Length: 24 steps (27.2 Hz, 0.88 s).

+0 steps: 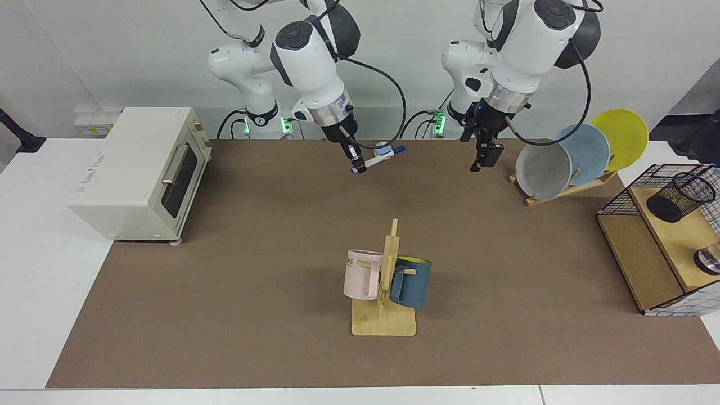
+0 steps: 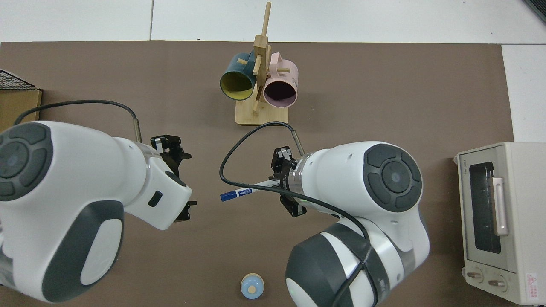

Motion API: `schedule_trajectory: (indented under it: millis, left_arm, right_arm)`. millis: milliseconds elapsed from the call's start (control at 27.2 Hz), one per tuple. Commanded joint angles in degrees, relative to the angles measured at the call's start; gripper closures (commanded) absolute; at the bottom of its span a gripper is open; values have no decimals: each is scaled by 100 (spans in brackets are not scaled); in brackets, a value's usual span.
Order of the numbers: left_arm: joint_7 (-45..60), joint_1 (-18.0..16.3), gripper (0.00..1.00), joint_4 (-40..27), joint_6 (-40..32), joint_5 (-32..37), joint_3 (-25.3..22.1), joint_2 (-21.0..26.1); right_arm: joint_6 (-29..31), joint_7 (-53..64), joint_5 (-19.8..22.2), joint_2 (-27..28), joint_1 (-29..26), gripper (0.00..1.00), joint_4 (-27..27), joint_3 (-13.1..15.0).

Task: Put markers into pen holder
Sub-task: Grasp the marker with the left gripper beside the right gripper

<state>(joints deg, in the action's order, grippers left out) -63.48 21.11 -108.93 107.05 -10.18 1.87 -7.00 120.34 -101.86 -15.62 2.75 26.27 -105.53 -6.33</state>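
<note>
Marker (image 1: 381,158) clamped in right gripper (image 1: 355,163), held above the mat behind the mug rack (image 1: 387,281), nearly level, blue cap toward left gripper (image 1: 482,157). Right arm bent down from its base, wrist tilted. Left gripper hanging fingers-down, spread wide, empty, well apart from marker. Holder (image 1: 679,197) tipped in the basket (image 1: 658,236), far from rack.

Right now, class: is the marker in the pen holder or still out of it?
Out. The right gripper holds the marker in the air, while the pen holder sits far away in the wire basket.
</note>
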Motion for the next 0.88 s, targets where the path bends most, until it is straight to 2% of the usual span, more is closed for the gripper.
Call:
schedule_trajectory:
  millis: [0,220,478,845]
  left_arm:
    - [441,280,0,-462,448,-72,-82,-293]
    - [582,359,0,-524,536,-89,-64,-320]
    - [959,368,1,-524,632,-177,208,-320]
    - [1171,368,9,-541,756,-177,279,-249]
  right_arm:
    - [69,-431,138,130,10,100,226,18]
    - [121,-704,121,165,19,100,252,18]
    - [262,-818,112,200,186,100,252,18]
    - [227,-792,94,200,186,100,252,18]
